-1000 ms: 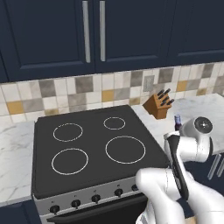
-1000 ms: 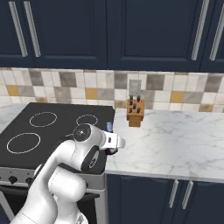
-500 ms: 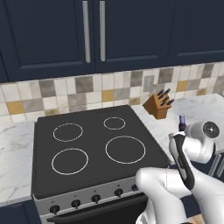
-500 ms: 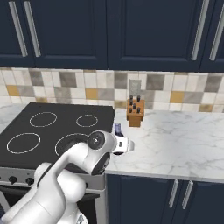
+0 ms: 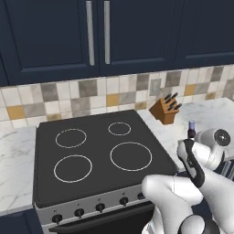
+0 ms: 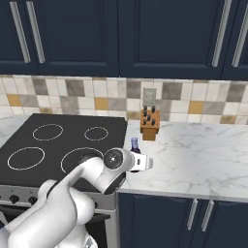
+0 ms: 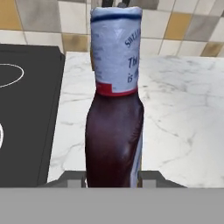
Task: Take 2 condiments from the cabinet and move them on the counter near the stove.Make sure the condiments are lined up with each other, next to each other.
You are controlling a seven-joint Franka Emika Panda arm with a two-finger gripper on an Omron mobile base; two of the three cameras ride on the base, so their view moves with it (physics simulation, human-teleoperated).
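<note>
Gripper [image 7: 112, 179] pinching the maroon bottle [image 7: 114, 109] low on its body; I see it upright at the counter's [image 7: 175, 100] stove-side [image 7: 26, 113] edge.

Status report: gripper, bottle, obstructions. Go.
Gripper shut on maroon bottle. Bottle upright over counter, right of stove. Knife block stands behind.

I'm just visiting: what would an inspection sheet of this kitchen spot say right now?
Surface: white marble counter, right of the black stove.
Job's things: maroon bottle upright, over the counter beside the stove; blue-grey cap peeks above the arm.
Clutter: wooden knife block against the tiles.
Pincer: shut on the maroon bottle, one fingertip each side.
Cables: nothing seen.
Surroundings: navy door cabinets, tiled backsplash.
</note>
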